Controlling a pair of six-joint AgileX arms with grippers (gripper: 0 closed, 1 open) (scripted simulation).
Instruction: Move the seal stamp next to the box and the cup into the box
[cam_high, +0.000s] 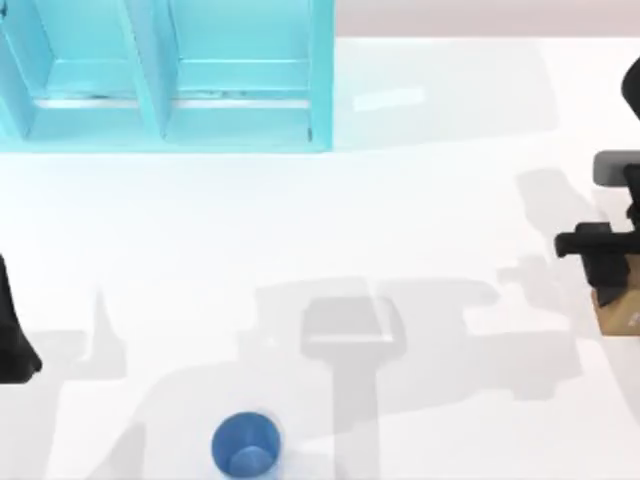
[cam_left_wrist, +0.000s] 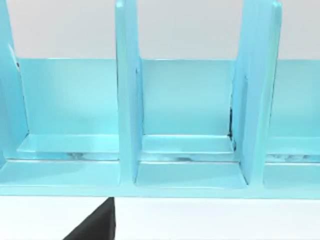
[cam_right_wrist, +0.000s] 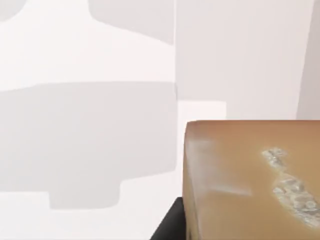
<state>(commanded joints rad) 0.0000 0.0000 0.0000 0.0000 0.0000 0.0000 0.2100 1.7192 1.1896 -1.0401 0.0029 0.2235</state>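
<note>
Hovering over the seal stamp (cam_high: 618, 308) at the table's right edge, my right gripper (cam_high: 608, 262) could nudge it overboard; its finger state I cannot tell.

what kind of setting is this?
Likely a simulated tabletop test scene: a plain white table with flat rendered shadows, a turquoise compartmented box at the far left, a blue cup, and a seal stamp beneath the right gripper.

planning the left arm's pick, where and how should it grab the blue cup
Judging from the top view, the cup stands upright, mouth up, alone on the table. Probably best to come straight down and pinch one side of its rim, one finger inside, one outside.
</note>
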